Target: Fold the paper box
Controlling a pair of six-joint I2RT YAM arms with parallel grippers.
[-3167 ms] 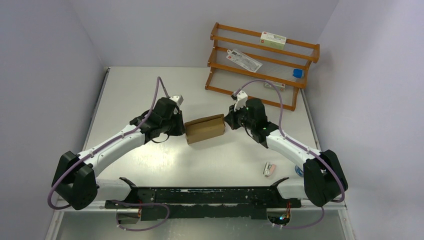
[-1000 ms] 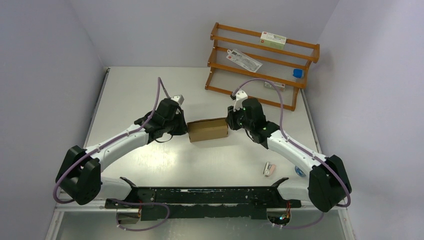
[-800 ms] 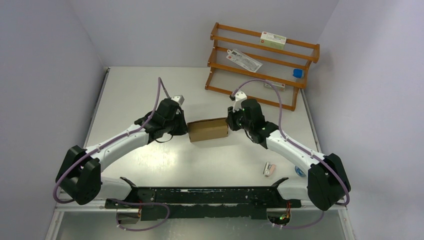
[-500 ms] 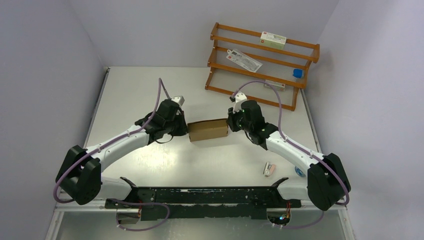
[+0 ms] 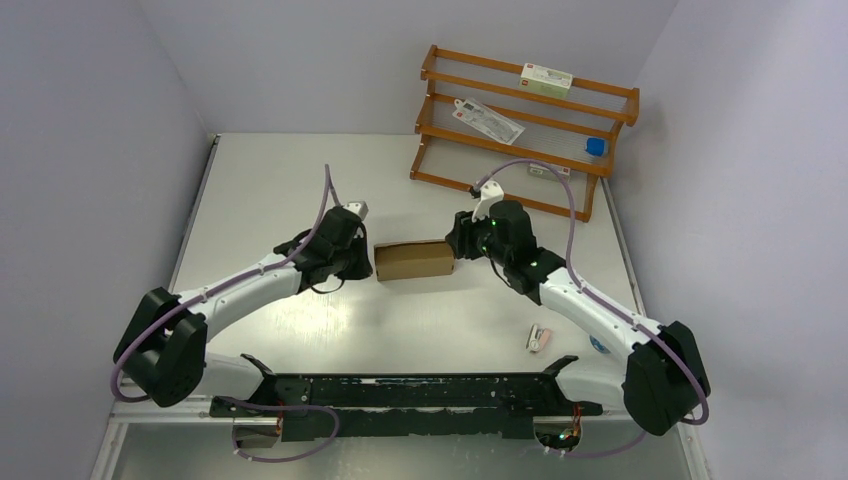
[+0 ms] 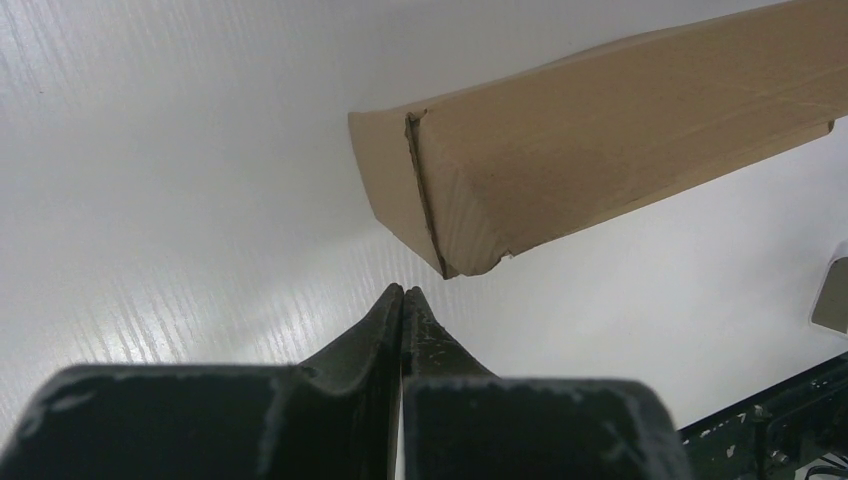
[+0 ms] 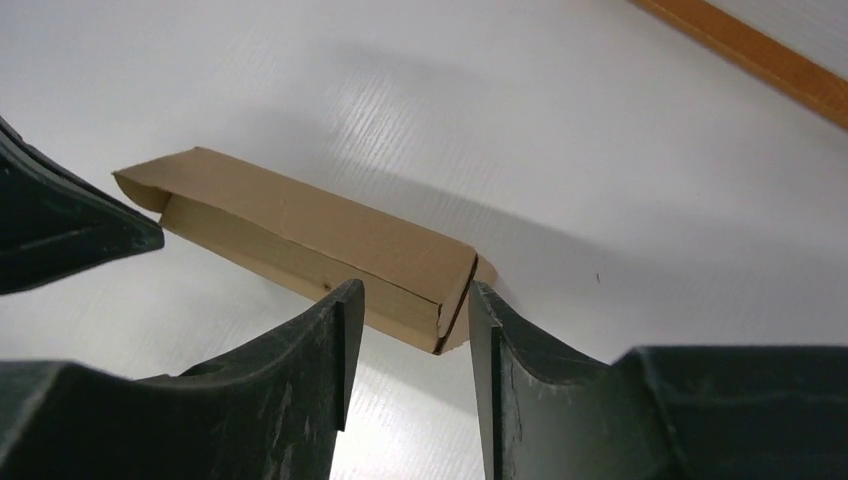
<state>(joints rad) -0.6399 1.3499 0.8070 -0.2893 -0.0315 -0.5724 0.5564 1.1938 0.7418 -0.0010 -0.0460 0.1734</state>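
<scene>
The paper box (image 5: 412,260) is a small, long brown carton lying flat at the table's middle. My left gripper (image 5: 368,263) is shut and empty. In the left wrist view its tip (image 6: 403,292) sits just short of the box's left end (image 6: 600,130), where a seam gapes a little. My right gripper (image 5: 455,245) is open at the box's right end. In the right wrist view that end corner (image 7: 320,240) lies between the spread fingertips (image 7: 410,300), with the right finger (image 7: 490,330) close to the end flap. The left gripper (image 7: 60,230) shows at the box's far end.
A wooden rack (image 5: 520,120) with several packets stands at the back right; its rail (image 7: 760,55) shows in the right wrist view. A small white-pink item (image 5: 539,337) and a blue object (image 5: 597,343) lie near the right arm's base.
The box has turned from tilted to nearly square with the table. The left wrist has dropped lower at the box's left end. The right arm has risen slightly at the box's right end.
</scene>
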